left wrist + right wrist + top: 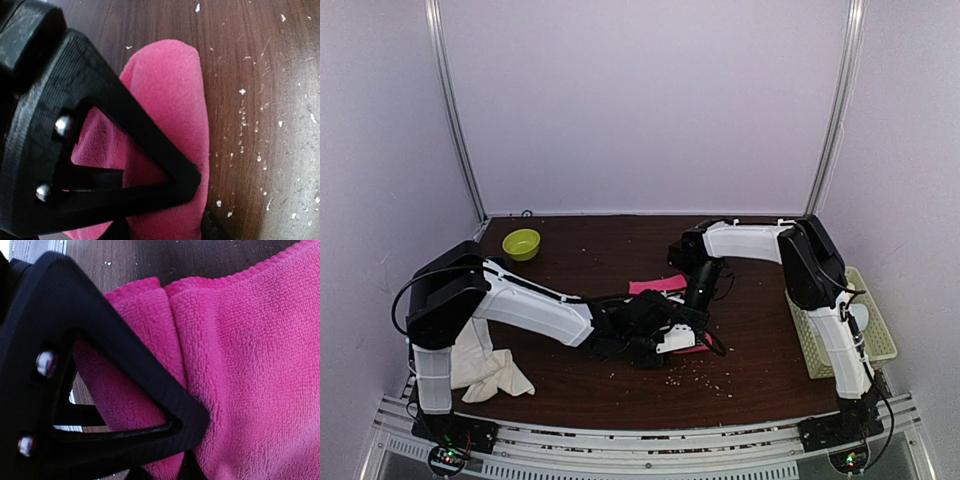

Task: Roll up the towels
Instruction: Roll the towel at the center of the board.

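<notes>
At the middle of the tabletop (620, 235): pink towel (658, 287), doubled over itself, one rounded end showing in the left wrist view and stacked folds in the right wrist view. Right gripper (698, 305) comes down on it from the far side; fingers nearly together with a pink fold pinched between them. Left gripper (675, 342) meets the towel's near side; fingers stand apart with cloth between, cannot tell whether they clamp it. Cream towel (490, 365) lies crumpled at the near left corner, beside the left arm's base, well apart from the pink one. Green bowl (522, 243) near the far left corner. Pale green slatted tray (820, 350) along the right edge. Pale crumbs (705, 378) scattered just nearward of the pink towel.
</notes>
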Tool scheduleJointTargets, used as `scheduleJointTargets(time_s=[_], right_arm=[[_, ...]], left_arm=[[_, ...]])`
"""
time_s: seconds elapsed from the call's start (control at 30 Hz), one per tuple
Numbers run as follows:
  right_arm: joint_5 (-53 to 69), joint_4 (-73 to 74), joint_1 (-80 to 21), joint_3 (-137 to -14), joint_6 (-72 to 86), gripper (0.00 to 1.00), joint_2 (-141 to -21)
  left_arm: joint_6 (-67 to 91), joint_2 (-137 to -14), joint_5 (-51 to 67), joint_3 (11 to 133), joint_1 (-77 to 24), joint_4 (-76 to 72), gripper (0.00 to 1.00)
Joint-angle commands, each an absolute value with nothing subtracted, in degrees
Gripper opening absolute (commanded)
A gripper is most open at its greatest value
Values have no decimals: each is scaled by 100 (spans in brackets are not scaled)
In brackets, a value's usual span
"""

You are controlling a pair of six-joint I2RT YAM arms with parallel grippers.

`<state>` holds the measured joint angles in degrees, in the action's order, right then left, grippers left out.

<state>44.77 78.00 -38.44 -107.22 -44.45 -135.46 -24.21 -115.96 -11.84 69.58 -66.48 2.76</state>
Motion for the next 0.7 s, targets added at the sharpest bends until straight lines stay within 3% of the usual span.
scheduleJointTargets(time_s=[0.0,0.1,0.27,0.4,0.53,0.67], right_arm=[[4420,7764,-3797,-10736,-4467,16,-13629],[4447,7770,-3798,-10711,-4481,19,-13566],[4448,7607,-3797,-10570,-4406,21,-13333],[4441,7595,-3795,-10609,-4368,22,-13345],[4639,7780,-3732,-10751,-4434,30,-13166],[4942,7784,-3422,-10771,-4577,47,-12508]], left_arm=[[-2352,-11663,-1332,7058,-6645,352,35],[-2287,-11583,-957,7095,-6629,407,28],[-2132,-11485,-434,7148,-6609,601,26],[-1986,-11528,-219,7160,-6556,686,15],[-1665,-11555,235,7169,-6412,784,8],[-1325,-11518,714,6985,-6283,617,6]])
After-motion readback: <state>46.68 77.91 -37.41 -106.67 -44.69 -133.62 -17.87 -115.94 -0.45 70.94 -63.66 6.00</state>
